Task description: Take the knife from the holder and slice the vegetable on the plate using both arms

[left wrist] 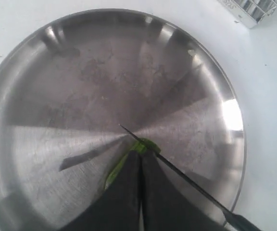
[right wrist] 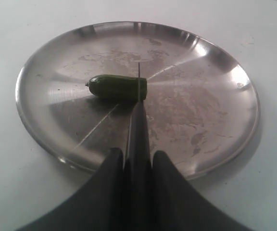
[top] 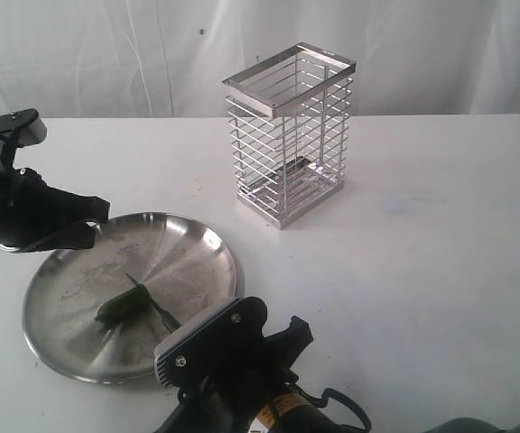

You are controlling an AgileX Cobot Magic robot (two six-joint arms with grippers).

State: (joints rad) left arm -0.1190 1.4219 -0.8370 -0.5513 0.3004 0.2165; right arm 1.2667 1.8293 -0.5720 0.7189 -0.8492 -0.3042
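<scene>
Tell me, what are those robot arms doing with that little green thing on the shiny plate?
The right gripper holds a small black knife, its blade set across one end of the green vegetable lying on the metal plate. In the left wrist view the left gripper's fingers are closed together over the vegetable; whether they are squeezing it is hard to tell. The wire holder stands behind the plate with no knife in it. No cut slices show yet.

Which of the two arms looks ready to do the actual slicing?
The right gripper: it holds the knife, blade edge already across the vegetable near its cut end on the plate. The left gripper holds no blade.
</scene>
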